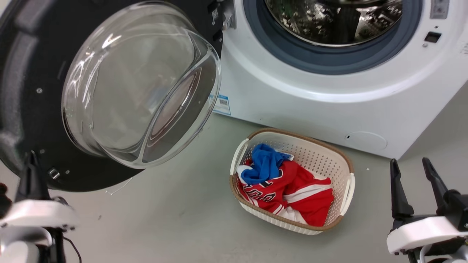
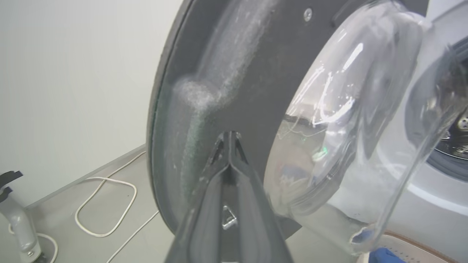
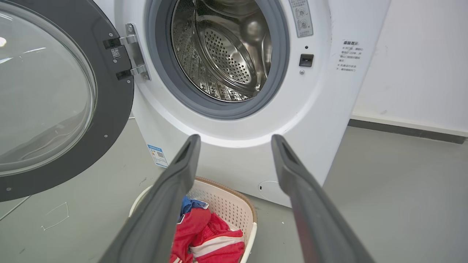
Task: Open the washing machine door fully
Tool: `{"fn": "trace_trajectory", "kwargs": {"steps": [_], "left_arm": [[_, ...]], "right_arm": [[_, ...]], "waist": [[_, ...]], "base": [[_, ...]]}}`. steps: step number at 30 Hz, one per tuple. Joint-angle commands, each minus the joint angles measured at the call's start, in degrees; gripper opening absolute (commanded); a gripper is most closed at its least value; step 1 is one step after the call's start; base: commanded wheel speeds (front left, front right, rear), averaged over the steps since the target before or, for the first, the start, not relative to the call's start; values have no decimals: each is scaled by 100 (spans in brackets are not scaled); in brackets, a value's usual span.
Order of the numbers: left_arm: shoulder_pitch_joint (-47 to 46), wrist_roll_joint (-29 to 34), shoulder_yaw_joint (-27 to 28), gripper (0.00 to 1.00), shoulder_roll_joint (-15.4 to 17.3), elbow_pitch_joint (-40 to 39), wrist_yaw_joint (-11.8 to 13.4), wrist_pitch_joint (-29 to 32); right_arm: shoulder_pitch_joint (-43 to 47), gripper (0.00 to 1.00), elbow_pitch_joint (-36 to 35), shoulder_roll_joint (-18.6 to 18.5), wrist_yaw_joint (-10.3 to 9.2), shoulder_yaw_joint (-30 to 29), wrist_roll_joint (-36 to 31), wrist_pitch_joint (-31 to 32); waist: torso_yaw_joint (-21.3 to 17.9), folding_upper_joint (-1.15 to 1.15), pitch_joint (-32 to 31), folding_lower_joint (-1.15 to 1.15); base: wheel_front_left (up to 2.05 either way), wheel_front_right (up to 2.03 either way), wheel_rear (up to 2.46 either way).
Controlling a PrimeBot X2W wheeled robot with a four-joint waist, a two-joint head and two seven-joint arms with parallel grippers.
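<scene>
The washing machine door (image 1: 22, 91) is swung far out to the left on its hinge, and its clear glass bowl (image 1: 139, 84) bulges toward me. The white washing machine (image 1: 292, 102) shows its steel drum (image 1: 329, 22) uncovered. My left gripper (image 1: 32, 156) is shut with nothing in it, its tips at the lower rim of the door. In the left wrist view the left gripper (image 2: 230, 134) points at the door's (image 2: 256, 73) black inner face, beside the glass. My right gripper (image 1: 409, 160) is open and holds nothing, low at the right. The right gripper (image 3: 236, 138) faces the machine (image 3: 321, 109) and the door (image 3: 113, 91).
A white basket (image 1: 314, 149) with red and blue clothes (image 1: 285, 186) stands on the grey floor before the machine, between my grippers. A white cable (image 2: 106, 204) loops on the floor by the wall behind the door. A white wall (image 3: 420, 54) stands right of the machine.
</scene>
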Motion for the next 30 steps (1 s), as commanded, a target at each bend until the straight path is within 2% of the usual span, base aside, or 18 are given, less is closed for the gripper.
{"fn": "trace_trajectory", "kwargs": {"steps": [1,10,15,21,22,24,25,26,27,28,30], "left_arm": [[96,62,-11,0,-33,-70,39,-14],[762,551,-640,0,-579,-780,91,-14],[798,744,-1126,0,-810,-913,19,49],[546,861,-1528,0,-930,-782,-167,127],[499,837,-1552,9,-966,-746,-202,126],[416,815,-1634,12,-975,-619,-259,183],[366,832,-1653,17,-980,-567,-266,187],[323,835,-1663,28,-998,-521,-268,177],[304,846,-1680,53,-1011,-460,-265,170],[296,866,-1694,100,-1017,-399,-261,166],[278,889,-1706,100,-1017,-296,-266,144]], "right_arm": [[63,100,31,5,-1,17,37,-33],[191,100,271,5,-1,190,118,-126],[254,100,378,5,-1,299,151,-115],[267,100,465,5,-1,378,182,-113],[260,100,483,4,-1,382,190,-112],[261,100,506,5,-1,373,208,-118],[258,100,517,6,-1,394,213,-124],[258,100,523,6,-1,409,202,-128],[251,100,543,6,-1,419,202,-130],[246,100,561,6,-1,434,198,-130],[251,100,600,6,-1,465,215,-141]], "waist": [[-76,0,-124,0],[-429,0,-546,0],[-711,0,-739,0],[-1138,0,-870,0],[-1219,0,-881,0],[-1363,0,-893,0],[-1443,0,-895,0],[-1515,0,-897,0],[-1587,0,-904,0],[-1654,0,-913,0],[-1786,0,-941,0]], "base": [[0,0,0],[0,0,0],[0,0,0],[0,0,0],[0,0,0],[0,0,0],[0,0,0],[0,0,0],[0,0,0],[0,0,0],[0,0,0]]}}
